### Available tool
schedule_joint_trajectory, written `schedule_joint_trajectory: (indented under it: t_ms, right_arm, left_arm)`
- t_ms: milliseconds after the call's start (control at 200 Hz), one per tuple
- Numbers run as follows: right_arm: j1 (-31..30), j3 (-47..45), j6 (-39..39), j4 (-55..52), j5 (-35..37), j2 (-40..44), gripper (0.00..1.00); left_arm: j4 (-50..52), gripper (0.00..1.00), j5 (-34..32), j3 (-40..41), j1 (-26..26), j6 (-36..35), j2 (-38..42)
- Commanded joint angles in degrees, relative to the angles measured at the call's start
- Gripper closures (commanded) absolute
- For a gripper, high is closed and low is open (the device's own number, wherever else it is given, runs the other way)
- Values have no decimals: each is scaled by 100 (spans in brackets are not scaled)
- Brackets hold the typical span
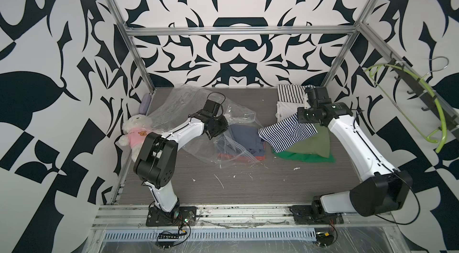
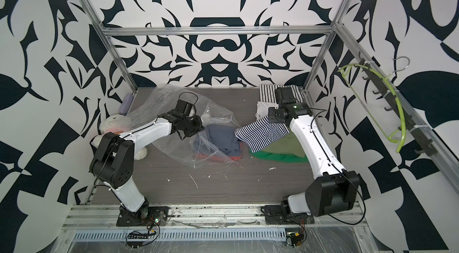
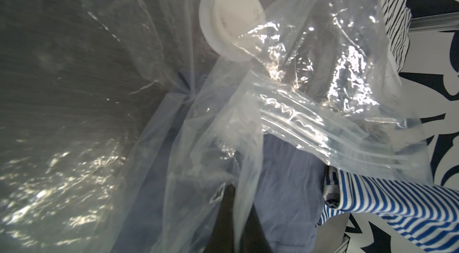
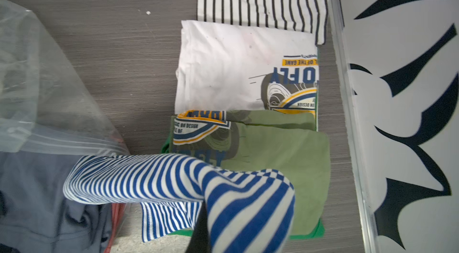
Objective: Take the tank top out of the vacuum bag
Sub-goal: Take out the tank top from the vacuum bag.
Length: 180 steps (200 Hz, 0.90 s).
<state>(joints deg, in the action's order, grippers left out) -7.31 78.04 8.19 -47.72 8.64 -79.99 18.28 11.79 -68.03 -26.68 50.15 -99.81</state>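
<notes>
The vacuum bag (image 1: 173,107) (image 2: 159,102) lies crumpled at the back left of the table, its round white valve cap (image 3: 236,18) and zip-seal edge (image 3: 323,137) close to the left wrist camera. My left gripper (image 1: 217,127) (image 3: 236,194) is shut on a fold of the bag's plastic. The blue-and-white striped tank top (image 1: 285,132) (image 2: 260,132) (image 4: 161,179) hangs in the air from my right gripper (image 1: 301,116) (image 4: 206,212), which is shut on it. Its free end reaches to the bag's mouth, and the rest drapes above the green shirts.
Folded navy clothes (image 1: 244,140) over something orange lie inside the bag's mouth. Green shirts (image 1: 313,145), a white printed tee (image 4: 223,65) and a black-striped shirt (image 1: 290,92) lie at the back right. A plush toy (image 1: 135,130) and purple case (image 1: 144,104) sit at the left edge. A green hanger (image 1: 427,95) hangs on the right wall.
</notes>
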Motion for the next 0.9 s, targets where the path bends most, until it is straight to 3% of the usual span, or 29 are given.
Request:
schedule_joint_trajectory:
  t_ms: [0, 405, 480, 505, 560, 600, 665, 745, 895]
  right_arm:
    - [200, 323, -237, -48, 313, 80, 100]
    - [924, 279, -60, -282, 682, -178, 100]
    - [1092, 160, -15, -134, 718, -398, 87]
    - [1146, 105, 3, -69, 765, -461, 76]
    - [1236, 83, 54, -14, 933, -573, 44]
    - [1250, 112, 60, -27, 1085, -605, 33]
    - [1250, 161, 80, -78, 1208, -506, 26]
    - [1235, 160, 102, -122, 1161, -214, 24]
    - [945, -187, 34, 11, 168, 345, 24]
  left_arm:
    - [118, 100, -24, -138, 22, 2, -96]
    - [88, 100, 1, -129, 25, 1, -144]
    - [71, 100, 19, -144, 22, 2, -164]
    - [81, 100, 23, -157, 22, -3, -166]
    - [88, 100, 28, -175, 22, -3, -162]
    - [103, 100, 22, -184, 22, -14, -154]
    - [128, 100, 11, -184, 24, -26, -131]
    - [115, 100, -10, -134, 22, -31, -94]
    - [81, 100, -18, -94, 22, 41, -115]
